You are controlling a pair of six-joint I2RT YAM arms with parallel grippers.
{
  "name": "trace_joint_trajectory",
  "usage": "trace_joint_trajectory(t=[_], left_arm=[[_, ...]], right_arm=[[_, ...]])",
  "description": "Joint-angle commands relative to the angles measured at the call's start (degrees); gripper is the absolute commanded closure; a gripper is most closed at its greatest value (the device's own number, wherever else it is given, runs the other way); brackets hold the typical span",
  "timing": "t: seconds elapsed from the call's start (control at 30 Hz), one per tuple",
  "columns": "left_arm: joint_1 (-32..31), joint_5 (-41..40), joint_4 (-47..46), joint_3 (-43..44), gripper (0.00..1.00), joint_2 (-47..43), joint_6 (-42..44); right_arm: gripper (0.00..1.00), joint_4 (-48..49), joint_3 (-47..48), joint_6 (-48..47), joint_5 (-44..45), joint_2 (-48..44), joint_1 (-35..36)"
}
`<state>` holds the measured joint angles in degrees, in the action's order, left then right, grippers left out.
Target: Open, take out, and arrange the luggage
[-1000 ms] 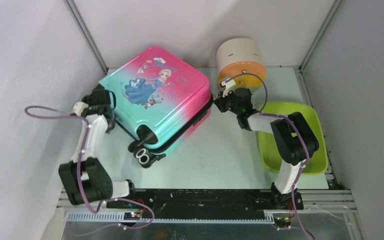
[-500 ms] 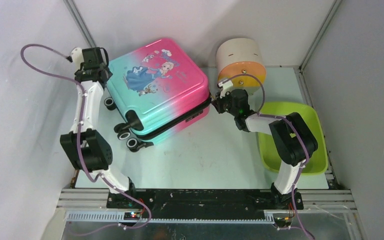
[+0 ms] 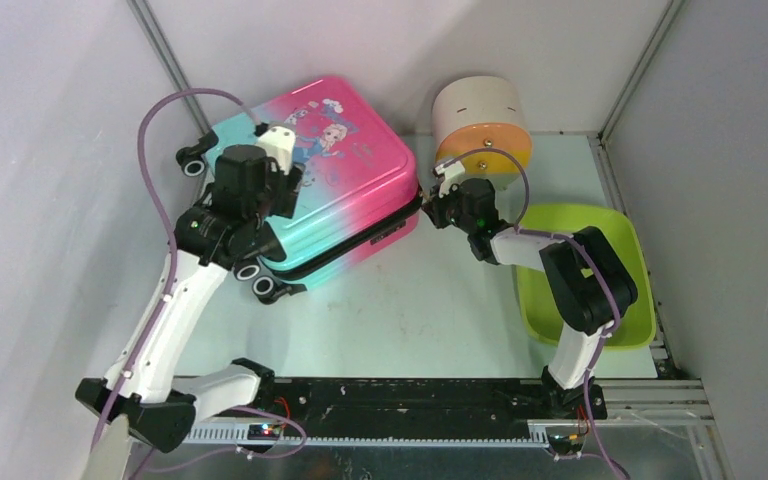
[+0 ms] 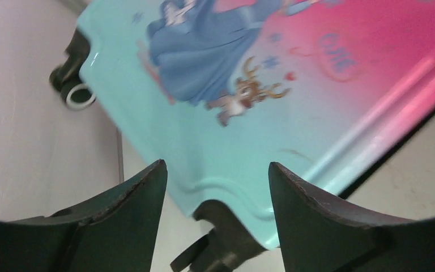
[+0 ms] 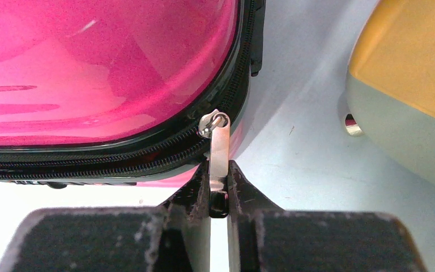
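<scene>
The luggage point(image 3: 345, 185), a pink-to-teal suitcase with a princess print, lies flat at the back left with its wheels point(image 3: 260, 280) toward me. My left gripper point(image 3: 260, 205) hovers open above its teal end. In the left wrist view, the teal shell point(image 4: 226, 130) and a black wheel mount point(image 4: 226, 238) show between the spread fingers point(image 4: 141, 198). My right gripper point(image 3: 438, 205) is at the pink corner, shut on the silver zipper pull point(image 5: 220, 144). The zipper point(image 5: 119, 156) looks open to the left of the pull.
A beige cylinder with an orange face point(image 3: 482, 125) stands just behind my right gripper, close in the right wrist view point(image 5: 408, 85). A lime-green tray point(image 3: 585, 290) lies at the right under the right arm. Walls close in at the left and back.
My left arm has swung from the luggage's far-left side to above its teal end. The luggage has turned and shifted back. My right gripper still holds the zipper pull.
</scene>
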<state>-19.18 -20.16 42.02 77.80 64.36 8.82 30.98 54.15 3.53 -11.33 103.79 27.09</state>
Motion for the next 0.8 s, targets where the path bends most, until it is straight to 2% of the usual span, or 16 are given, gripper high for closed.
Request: trace_joint_trajectory(t=[0.0, 0.03, 0.07, 0.17, 0.23, 0.37, 0.53, 0.7, 0.77], left_arm=[[-5.87, 3.67, 2.20, 10.23, 0.27, 4.23, 2.58], [-6.04, 3.74, 5.64, 13.67, 0.28, 9.15, -1.79], [-6.18, 3.69, 7.74, 21.53, 0.29, 14.93, -3.99], [-6.83, 6.06, 16.26, 37.04, 0.31, 25.66, -12.71], [-8.13, 7.67, 15.28, 46.63, 0.31, 31.20, -14.74], [-9.89, 7.94, 6.32, 53.87, 0.34, 38.93, -20.19], [-11.11, 11.93, -6.81, 55.26, 0.37, 45.92, -29.09], [-13.66, 13.05, -10.35, 61.17, 0.36, 54.96, -28.71], [-13.76, 12.85, -11.12, 62.81, 0.39, 57.60, -31.45]], right_arm=[[1.00, 4.63, 2.54, 3.20, -7.38, -3.50, 3.37], [1.00, 4.79, 2.54, 3.40, -7.25, -3.50, 3.35], [1.00, 4.92, 2.54, 3.91, -6.78, -3.50, 3.30], [1.00, 5.40, 2.62, 4.92, -5.26, -3.53, 3.23], [1.00, 5.74, 2.67, 5.22, -3.61, -3.57, 3.18], [1.00, 6.95, 2.69, 6.21, -2.49, -3.41, 3.62], [1.00, 5.52, 2.10, 6.13, -1.96, -4.10, 5.14], [1.00, 6.06, 0.14, 4.10, 2.15, -5.12, 4.74], [1.00, 6.84, 0.09, 4.71, 3.69, -5.12, 3.58]])
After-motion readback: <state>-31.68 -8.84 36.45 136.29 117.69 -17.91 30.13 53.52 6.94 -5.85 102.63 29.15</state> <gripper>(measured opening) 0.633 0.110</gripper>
